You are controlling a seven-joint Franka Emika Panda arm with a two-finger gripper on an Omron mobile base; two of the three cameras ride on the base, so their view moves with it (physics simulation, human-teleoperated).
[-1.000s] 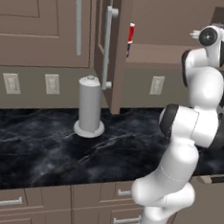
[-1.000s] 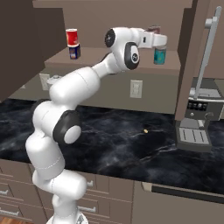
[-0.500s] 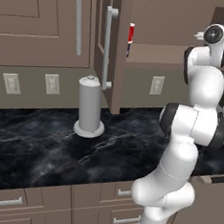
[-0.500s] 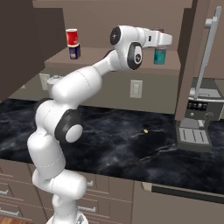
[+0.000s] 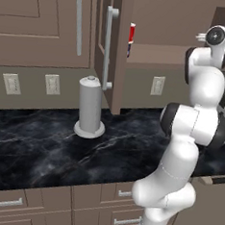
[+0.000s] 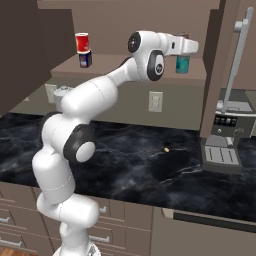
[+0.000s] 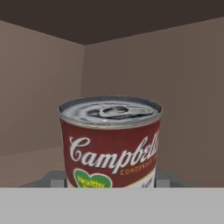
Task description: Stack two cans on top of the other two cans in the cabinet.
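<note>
Tool [image 6: 186, 46] grips Campbell's can [image 7: 110, 142] upright (lid up).

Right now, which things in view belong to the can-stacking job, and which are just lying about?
Job: red can, dark blue can under it, teal can, Campbell's soup can, cabinet shelf.
Lying about: paper towel holder, coffee machine, wall outlet.
</note>
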